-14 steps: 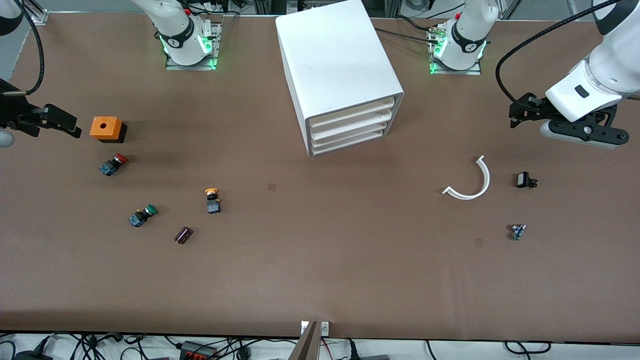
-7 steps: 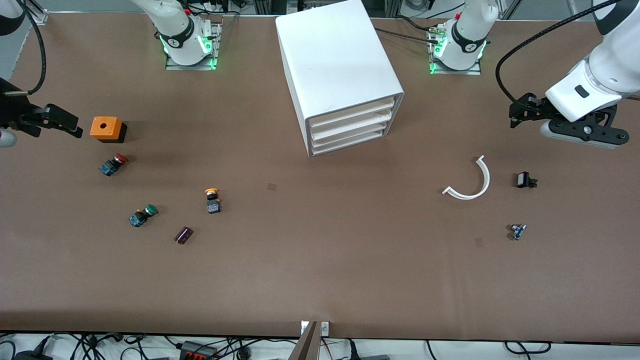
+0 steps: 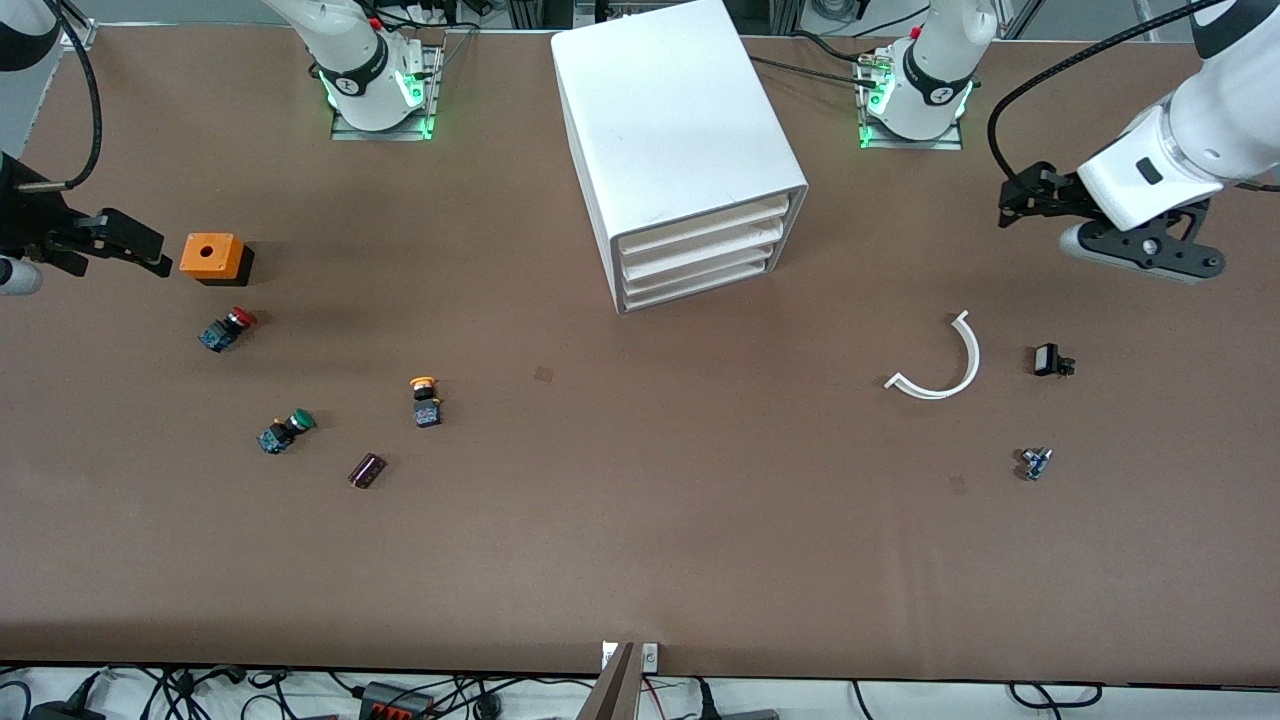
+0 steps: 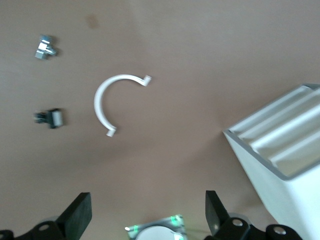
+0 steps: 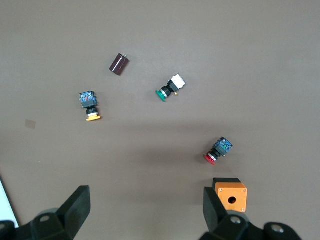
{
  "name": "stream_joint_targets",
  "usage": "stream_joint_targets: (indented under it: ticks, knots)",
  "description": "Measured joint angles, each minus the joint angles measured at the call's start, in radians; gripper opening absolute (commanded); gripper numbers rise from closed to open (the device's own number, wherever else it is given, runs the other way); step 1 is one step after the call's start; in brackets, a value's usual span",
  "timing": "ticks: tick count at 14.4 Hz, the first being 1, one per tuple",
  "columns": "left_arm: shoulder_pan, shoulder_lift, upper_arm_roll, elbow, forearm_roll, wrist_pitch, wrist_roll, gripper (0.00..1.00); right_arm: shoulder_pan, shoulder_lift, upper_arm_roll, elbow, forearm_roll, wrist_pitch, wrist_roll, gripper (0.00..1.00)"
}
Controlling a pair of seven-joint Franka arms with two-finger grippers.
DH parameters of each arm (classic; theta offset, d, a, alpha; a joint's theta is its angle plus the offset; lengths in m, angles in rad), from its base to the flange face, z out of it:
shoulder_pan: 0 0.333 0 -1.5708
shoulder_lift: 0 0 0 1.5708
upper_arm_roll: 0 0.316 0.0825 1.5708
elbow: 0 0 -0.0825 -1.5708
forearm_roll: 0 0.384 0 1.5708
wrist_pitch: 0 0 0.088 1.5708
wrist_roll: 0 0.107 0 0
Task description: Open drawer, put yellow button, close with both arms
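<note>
Between the spread fingers [image 4: 80,214] of your left gripper [image 3: 1012,190] there is nothing but bare table; it hangs in the air at about 3 o'clock from the cabinet [image 3: 672,150], over the left arm's end of the table, with a white curved strip [image 3: 940,362], a small black clip [image 3: 1048,360] and a small metal part [image 3: 1034,462] lying below it. Your right gripper [image 3: 135,245] is also wide and empty, up in the air at 9 o'clock from the cabinet, just beside an orange box [image 3: 210,256].

The yellow button [image 3: 425,399] lies on its side on the table at about 7 o'clock from the cabinet, well apart from both grippers, cap pointing toward the robots. A red button [image 3: 226,329], a green button [image 3: 284,431] and a dark cylinder [image 3: 366,469] lie around it.

The drawer [image 3: 704,225], top of the stack, is shut.

The button looks light, hard and rigid. Its round cap would likely roll or slip, so pinch the squarish dark body across its flat sides. The drawer is probably light, smooth plastic; hook its front lip, and expect the cabinet to slide unless braced.
</note>
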Motion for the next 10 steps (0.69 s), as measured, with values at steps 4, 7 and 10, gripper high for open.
stream_joint_targets:
  ticks: [4,7,10]
  knots:
    - [-0.023,0.072,-0.013,-0.002,-0.168,-0.076,0.000,1.00,0.003,0.018,0.000,-0.002,0.000,0.001,0.000,1.00]
    - [-0.065,0.187,-0.031,-0.003,-0.303,-0.079,0.000,1.00,0.035,0.063,0.002,-0.003,0.000,0.017,0.000,1.00]
    - [-0.095,0.272,-0.044,-0.002,-0.473,-0.077,0.014,1.00,0.065,0.126,0.004,-0.005,0.000,0.053,0.000,1.00]
